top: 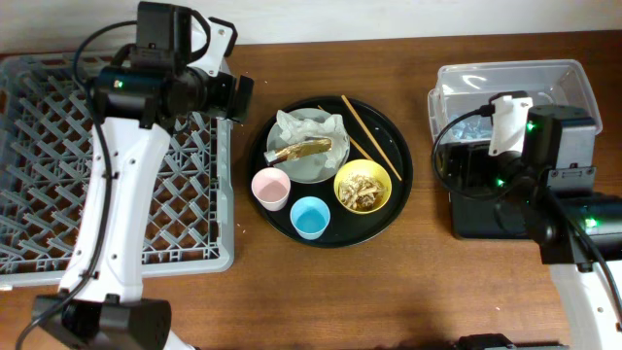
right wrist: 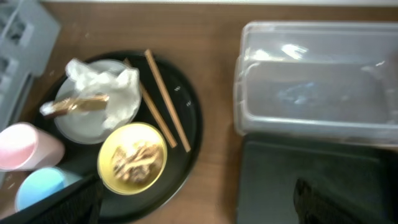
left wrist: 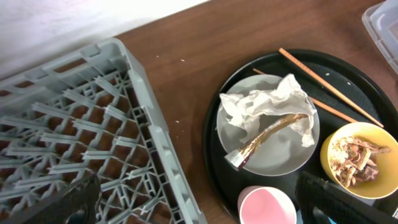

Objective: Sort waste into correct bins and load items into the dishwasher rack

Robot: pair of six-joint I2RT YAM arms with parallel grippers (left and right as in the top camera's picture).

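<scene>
On a round black tray [top: 384, 219] sit a grey-green plate [top: 313, 170] with a crumpled white napkin [top: 299, 124] and gold-brown wrapper [top: 301, 150], a yellow bowl [top: 342, 185] of tan food scraps [top: 363, 189], a pink cup [top: 271, 188], a blue cup [top: 310, 217] and two chopsticks [top: 369, 136]. The grey rack [top: 58, 175] is at the left. The clear tub [top: 505, 83] and the black bin tray [top: 476, 219] are at the right. My left gripper [left wrist: 199, 208] is open and empty above the rack's right edge. My right gripper [right wrist: 196, 202] is open and empty above where the clear tub meets the black bin tray [right wrist: 298, 174].
The rack [left wrist: 93, 137] holds nothing. The clear tub [right wrist: 311, 81] has something bluish in it. Bare brown table [top: 389, 292] lies in front of the round tray, and a strip of it separates the tray from the bins. My right arm covers much of the black bin tray in the overhead view.
</scene>
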